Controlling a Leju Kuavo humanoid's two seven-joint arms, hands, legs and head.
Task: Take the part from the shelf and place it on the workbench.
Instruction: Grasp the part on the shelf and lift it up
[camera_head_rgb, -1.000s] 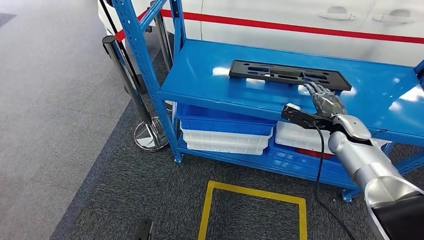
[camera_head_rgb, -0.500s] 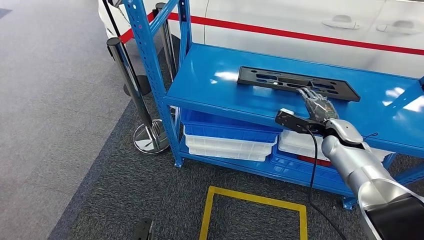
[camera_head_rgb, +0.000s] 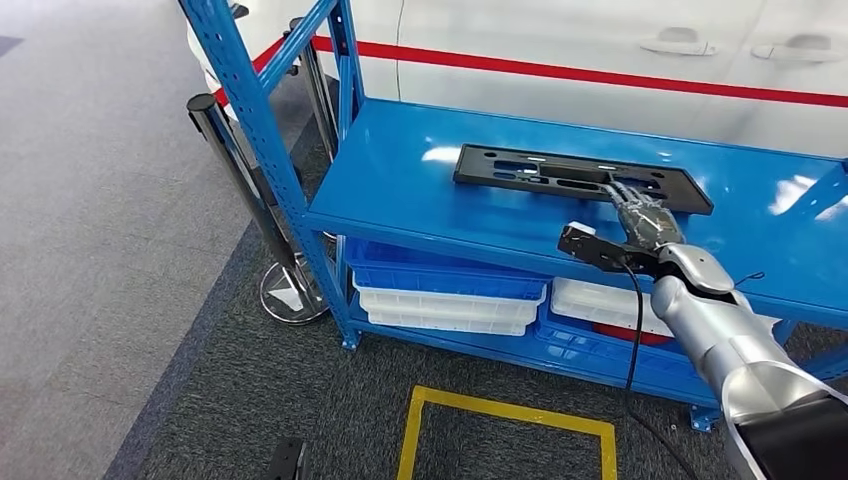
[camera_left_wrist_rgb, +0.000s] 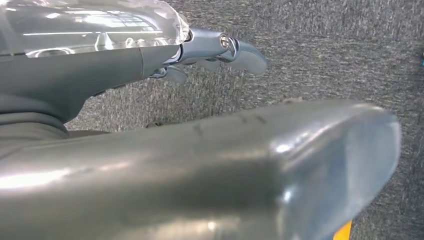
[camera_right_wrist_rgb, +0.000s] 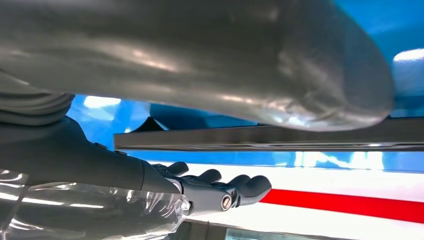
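A flat black part (camera_head_rgb: 560, 176) with several slots lies on the top board of the blue shelf (camera_head_rgb: 420, 190). My right hand (camera_head_rgb: 643, 214) reaches from the front over the part's near edge, right of its middle, fingers stretched out on top. In the right wrist view the part's edge (camera_right_wrist_rgb: 310, 138) runs as a dark strip between the thick thumb (camera_right_wrist_rgb: 215, 55) and the straight fingers (camera_right_wrist_rgb: 220, 189), with a gap on the fingers' side. My left hand (camera_left_wrist_rgb: 200, 50) hangs over grey carpet, fingers apart, holding nothing.
Blue and white bins (camera_head_rgb: 450, 275) fill the lower shelf. A chrome barrier post (camera_head_rgb: 240, 170) stands left of the shelf's blue upright (camera_head_rgb: 255, 120). A white car is behind a red barrier tape. A yellow square (camera_head_rgb: 505, 415) marks the carpet.
The whole picture has shifted slightly, so the camera moved. My right hand has stayed at the part's near edge, its fingers now a little further over it.
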